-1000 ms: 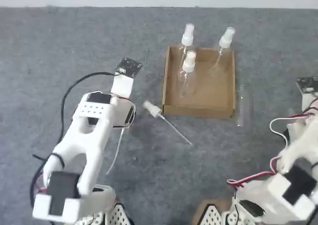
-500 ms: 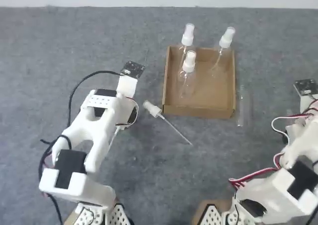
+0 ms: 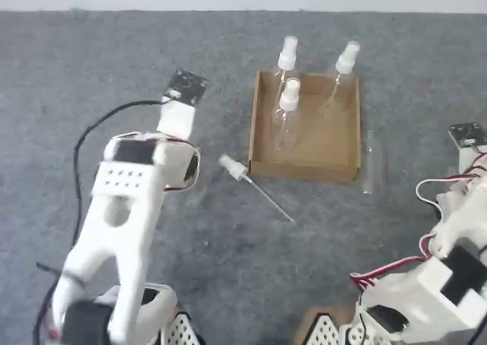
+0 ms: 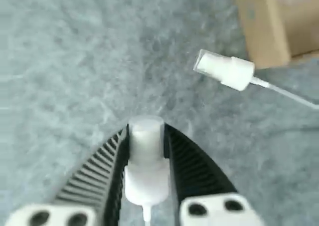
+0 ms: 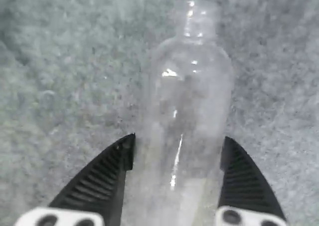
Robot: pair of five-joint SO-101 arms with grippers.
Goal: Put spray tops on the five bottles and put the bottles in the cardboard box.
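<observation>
My left gripper (image 4: 146, 131) is shut on a white spray top (image 4: 145, 161), held above the grey carpet left of the cardboard box (image 3: 304, 167); in the high view this gripper (image 3: 183, 94) is up off the floor. A second spray top (image 3: 233, 167) with a long tube lies beside the box's near left corner (image 4: 224, 70). Three capped bottles stand at the box: one inside (image 3: 288, 105), two at its far edge (image 3: 286, 55) (image 3: 344, 63). My right gripper (image 5: 177, 138) is open around an uncapped clear bottle (image 5: 189, 101) at the far right (image 3: 468, 135).
Another uncapped clear bottle (image 3: 370, 162) lies on the carpet just right of the box. The white arm bodies and their cables take up the near corners. Open carpet stretches between the arms and in front of the box.
The left arm has risen with the spray top. The right arm shifted only slightly.
</observation>
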